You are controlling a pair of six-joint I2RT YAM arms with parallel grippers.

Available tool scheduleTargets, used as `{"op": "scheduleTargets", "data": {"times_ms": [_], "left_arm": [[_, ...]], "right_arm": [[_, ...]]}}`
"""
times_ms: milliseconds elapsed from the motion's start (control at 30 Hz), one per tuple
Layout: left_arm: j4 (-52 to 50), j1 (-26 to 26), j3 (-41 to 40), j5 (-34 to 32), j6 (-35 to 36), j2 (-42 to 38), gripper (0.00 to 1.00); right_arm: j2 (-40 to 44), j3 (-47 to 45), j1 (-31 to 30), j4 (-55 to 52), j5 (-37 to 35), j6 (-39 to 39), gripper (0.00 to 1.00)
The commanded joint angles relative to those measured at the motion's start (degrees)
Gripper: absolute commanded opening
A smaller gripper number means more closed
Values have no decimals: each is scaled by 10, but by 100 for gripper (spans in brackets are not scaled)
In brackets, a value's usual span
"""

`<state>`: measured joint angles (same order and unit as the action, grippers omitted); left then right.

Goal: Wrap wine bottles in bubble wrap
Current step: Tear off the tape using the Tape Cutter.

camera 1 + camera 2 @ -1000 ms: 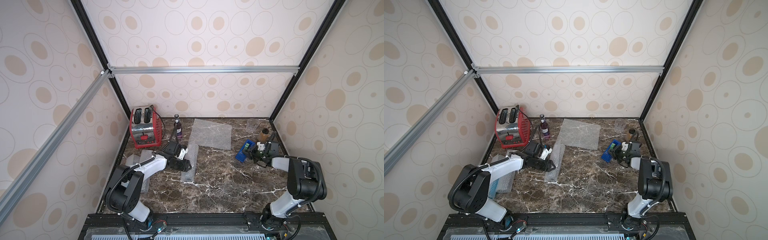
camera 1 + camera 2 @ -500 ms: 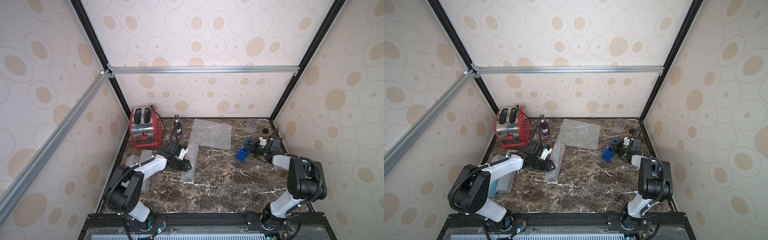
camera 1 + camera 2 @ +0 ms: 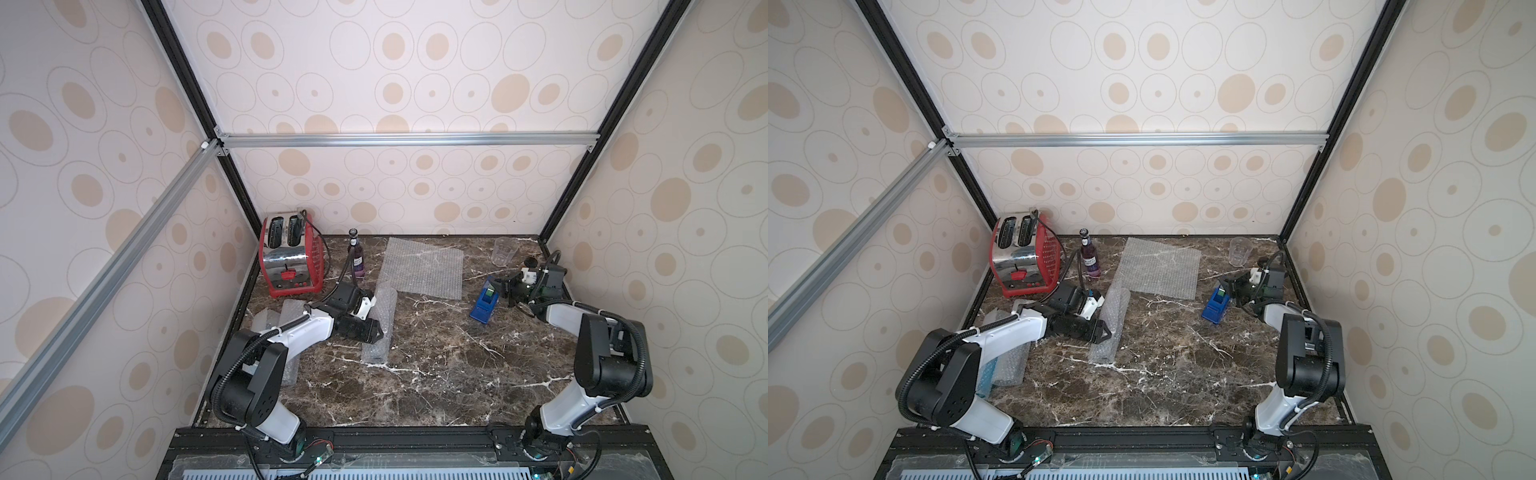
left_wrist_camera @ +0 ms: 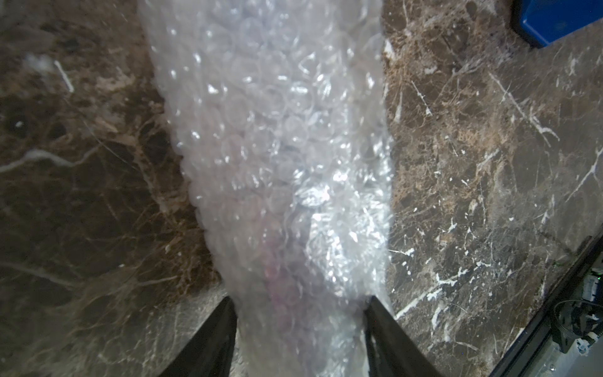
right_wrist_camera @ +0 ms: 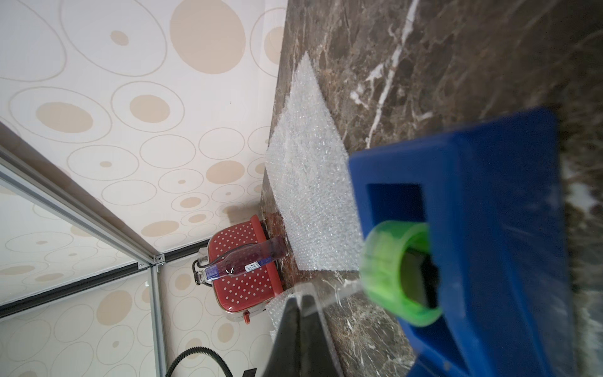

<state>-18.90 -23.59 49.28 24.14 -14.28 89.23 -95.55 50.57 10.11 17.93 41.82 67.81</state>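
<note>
At L gripper (image 4: 298,313): wrapped bottle (image 4: 277,147) (prob.), axis front-back

Brown marble, cream spots, and a few loud colours.

The surface (image 3: 436,374) is dark brown marble veined in white. The walls (image 3: 415,62) are cream with beige ovals inside thin rings. The toaster (image 3: 286,266) is red and chrome, its side red with white dots. The wine bottle (image 3: 357,259) holds purple liquid. The flat bubble wrap (image 3: 424,270) and the rolled bubble wrap (image 3: 376,351) are whitish-clear, with a pinkish tint inside the roll. The tape dispenser (image 3: 484,305) is bright blue and its tape roll (image 5: 391,271) is green.
</note>
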Motion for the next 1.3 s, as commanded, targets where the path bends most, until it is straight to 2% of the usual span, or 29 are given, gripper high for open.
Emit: {"op": "scheduleTargets", "data": {"times_ms": [0, 267, 433, 733, 967, 1167, 1267], "left_arm": [[-29, 0, -8, -38, 18, 1, 60], [-28, 0, -9, -38, 17, 2, 60], [-26, 0, -10, -38, 17, 2, 60], [-25, 0, -11, -37, 16, 2, 60], [-24, 0, -12, -37, 15, 1, 60], [-23, 0, -11, -36, 15, 2, 60], [-23, 0, -11, -37, 14, 3, 60]], "right_arm": [[0, 21, 2, 24, 11, 11, 0], [12, 31, 3, 46, 20, 43, 0], [30, 41, 3, 7, 19, 24, 0], [34, -6, 3, 44, 23, 38, 0], [50, 29, 3, 4, 27, 28, 0], [65, -13, 3, 12, 25, 22, 0], [60, -1, 3, 11, 31, 27, 0]]}}
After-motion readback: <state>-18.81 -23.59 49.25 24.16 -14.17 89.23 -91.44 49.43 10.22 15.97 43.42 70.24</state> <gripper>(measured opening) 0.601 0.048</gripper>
